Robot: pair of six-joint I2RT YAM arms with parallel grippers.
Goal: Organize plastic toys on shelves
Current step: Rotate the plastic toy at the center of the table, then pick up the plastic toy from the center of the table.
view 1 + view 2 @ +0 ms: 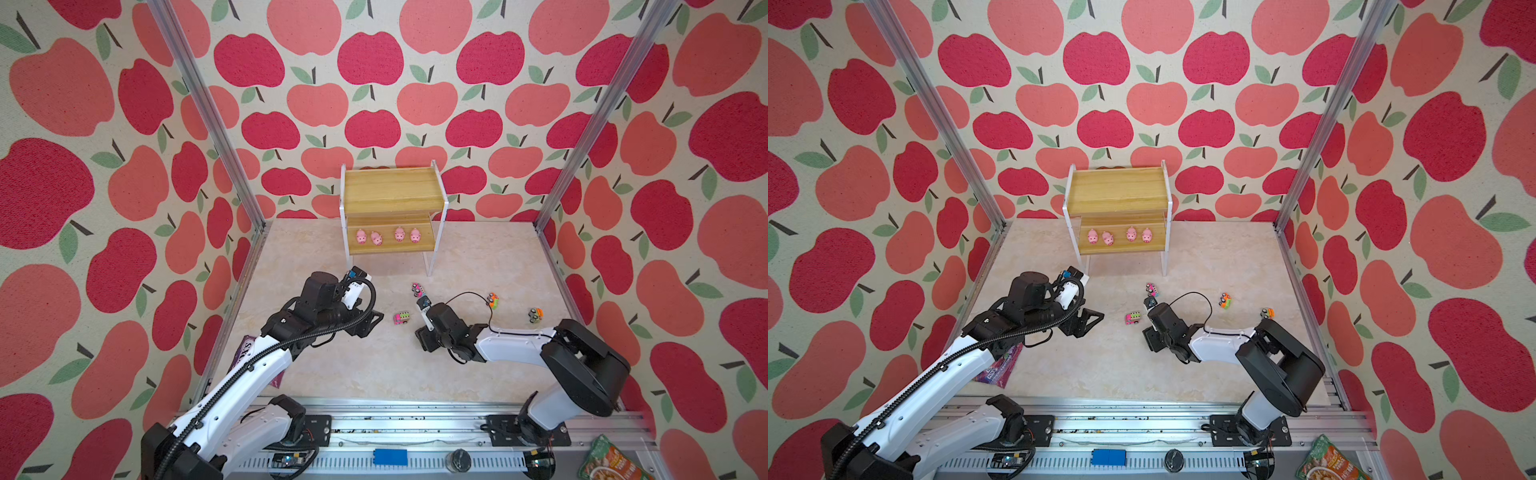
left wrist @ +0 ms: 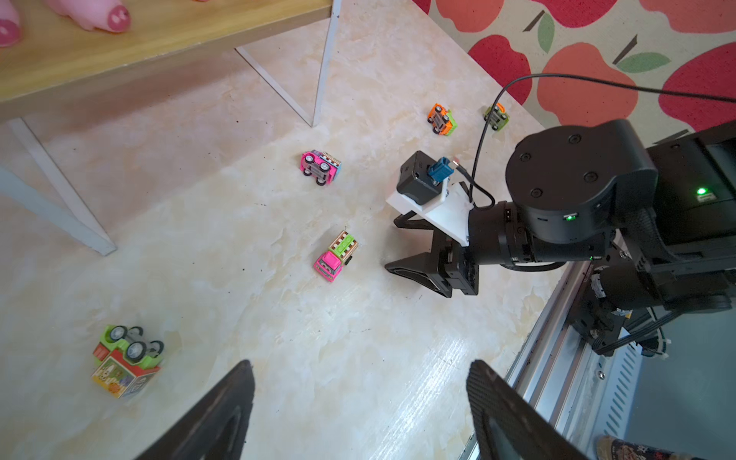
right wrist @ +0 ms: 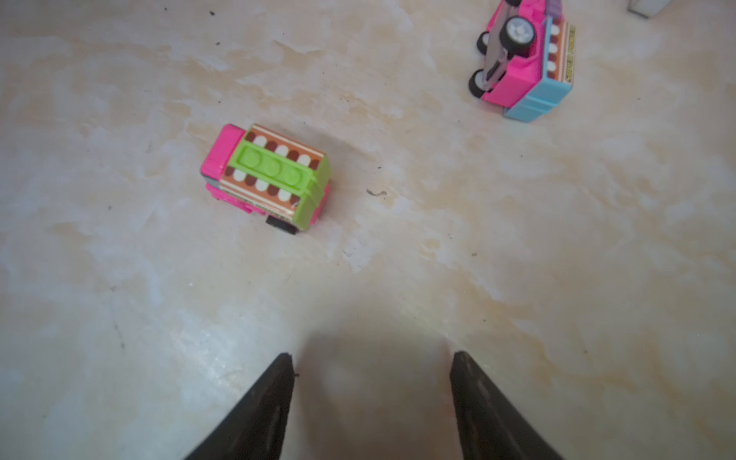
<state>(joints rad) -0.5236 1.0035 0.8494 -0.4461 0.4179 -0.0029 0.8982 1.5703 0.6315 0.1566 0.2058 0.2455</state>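
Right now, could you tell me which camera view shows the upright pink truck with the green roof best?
The right wrist view: the pink truck sits close, sharp and unobstructed, roof studs visible. The left wrist view shows it smaller; in both top views it is tiny.

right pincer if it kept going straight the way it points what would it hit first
Most likely the pink and green truck, the nearest thing ahead of the right pincer. It sits off the middle of the open gap, so the pincer might clip it or reach bare table first.
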